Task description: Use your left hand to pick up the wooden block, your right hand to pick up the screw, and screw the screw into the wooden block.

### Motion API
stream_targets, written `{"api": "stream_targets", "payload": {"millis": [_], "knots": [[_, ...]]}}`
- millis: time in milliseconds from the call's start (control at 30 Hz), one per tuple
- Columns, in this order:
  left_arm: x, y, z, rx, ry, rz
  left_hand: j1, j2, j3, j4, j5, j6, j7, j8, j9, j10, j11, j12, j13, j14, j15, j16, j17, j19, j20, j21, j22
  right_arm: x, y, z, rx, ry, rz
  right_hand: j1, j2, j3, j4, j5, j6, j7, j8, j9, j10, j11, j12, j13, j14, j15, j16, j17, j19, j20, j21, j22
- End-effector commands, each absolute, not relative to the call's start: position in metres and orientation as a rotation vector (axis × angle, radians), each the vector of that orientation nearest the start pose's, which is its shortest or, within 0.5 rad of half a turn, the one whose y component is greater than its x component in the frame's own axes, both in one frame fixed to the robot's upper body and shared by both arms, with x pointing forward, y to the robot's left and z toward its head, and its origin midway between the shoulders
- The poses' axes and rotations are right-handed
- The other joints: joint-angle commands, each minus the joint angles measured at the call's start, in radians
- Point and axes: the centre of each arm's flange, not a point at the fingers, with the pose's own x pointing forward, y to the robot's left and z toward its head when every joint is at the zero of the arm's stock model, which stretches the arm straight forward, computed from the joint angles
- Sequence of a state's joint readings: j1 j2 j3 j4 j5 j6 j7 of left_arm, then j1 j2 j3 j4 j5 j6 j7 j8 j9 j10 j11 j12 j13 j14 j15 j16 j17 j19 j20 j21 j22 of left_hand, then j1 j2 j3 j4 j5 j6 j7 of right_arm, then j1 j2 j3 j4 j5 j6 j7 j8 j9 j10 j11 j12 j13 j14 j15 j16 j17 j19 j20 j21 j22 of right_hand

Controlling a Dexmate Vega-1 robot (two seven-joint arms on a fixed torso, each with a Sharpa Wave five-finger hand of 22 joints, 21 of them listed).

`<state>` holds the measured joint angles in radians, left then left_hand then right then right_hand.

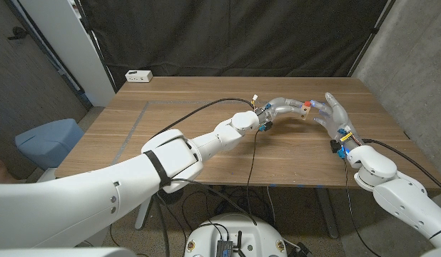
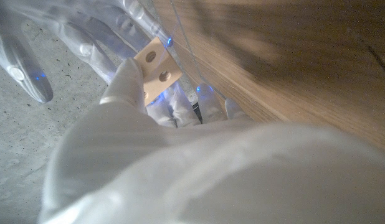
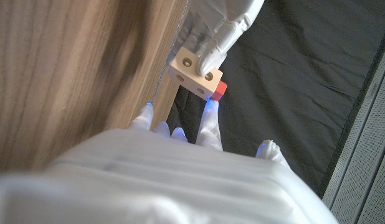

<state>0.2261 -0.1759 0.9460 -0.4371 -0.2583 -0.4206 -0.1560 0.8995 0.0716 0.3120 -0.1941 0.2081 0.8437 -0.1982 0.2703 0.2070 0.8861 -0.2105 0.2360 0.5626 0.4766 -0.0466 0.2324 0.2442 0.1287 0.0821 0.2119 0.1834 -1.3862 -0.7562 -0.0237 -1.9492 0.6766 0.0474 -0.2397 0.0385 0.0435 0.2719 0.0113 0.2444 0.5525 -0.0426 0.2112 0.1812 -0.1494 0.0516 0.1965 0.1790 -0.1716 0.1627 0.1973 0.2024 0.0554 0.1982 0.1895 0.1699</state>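
Note:
My left hand (image 1: 281,108) holds a small pale wooden block (image 1: 304,111) above the table's right middle. In the left wrist view the block (image 2: 156,67) shows two round holes, with my left thumb pressed on it. A red screw (image 1: 307,104) sits in the block; in the right wrist view its red head (image 3: 218,91) sticks out of one face of the block (image 3: 194,70). My right hand (image 1: 332,114) stands upright just right of the block, fingers spread. One fingertip (image 3: 209,106) is at the screw head and the others are apart from it.
The wooden table (image 1: 213,168) carries a white power strip (image 1: 138,76) at its far left corner. A black curtain hangs behind the table. Cables run along both forearms. A blue seat (image 1: 46,139) stands left of the table.

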Motion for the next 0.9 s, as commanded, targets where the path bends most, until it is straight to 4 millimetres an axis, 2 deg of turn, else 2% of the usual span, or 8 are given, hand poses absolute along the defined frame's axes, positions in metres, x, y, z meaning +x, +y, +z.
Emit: {"api": "stream_targets", "payload": {"millis": [33,900], "knots": [[0.6655,-0.1067,0.0143,0.53,-0.582,-0.76,-0.019,0.041,0.047,0.044,0.008,0.081,0.033,0.008,0.003,0.011,-0.003,0.017,0.004,0.011,-0.096,-0.002,0.001,0.008,0.001,0.0,0.003,0.5078,-0.349,-0.0538,-0.039,-0.511,0.022,0.002,0.007,-0.003,0.004,0.007,0.025,0.006,0.009,0.002,0.017,-0.005,0.007,0.002,-0.051,0.003,0.009,0.001,0.009,0.004,0.004,0.002],[0.666,-0.1061,0.0124,0.524,-0.576,-0.762,-0.019,0.041,0.048,0.044,0.008,0.083,0.036,0.009,0.003,0.012,-0.003,0.018,0.004,0.011,-0.097,-0.002,0.001,0.008,0.001,0.0,0.003,0.501,-0.3469,-0.0548,-0.047,-0.507,0.02,0.011,0.012,-0.002,0.003,0.011,0.14,0.025,0.028,0.001,0.08,-0.042,0.013,0.001,-0.02,-0.011,0.016,-0.002,0.033,0.0,0.008,0.001]]}}
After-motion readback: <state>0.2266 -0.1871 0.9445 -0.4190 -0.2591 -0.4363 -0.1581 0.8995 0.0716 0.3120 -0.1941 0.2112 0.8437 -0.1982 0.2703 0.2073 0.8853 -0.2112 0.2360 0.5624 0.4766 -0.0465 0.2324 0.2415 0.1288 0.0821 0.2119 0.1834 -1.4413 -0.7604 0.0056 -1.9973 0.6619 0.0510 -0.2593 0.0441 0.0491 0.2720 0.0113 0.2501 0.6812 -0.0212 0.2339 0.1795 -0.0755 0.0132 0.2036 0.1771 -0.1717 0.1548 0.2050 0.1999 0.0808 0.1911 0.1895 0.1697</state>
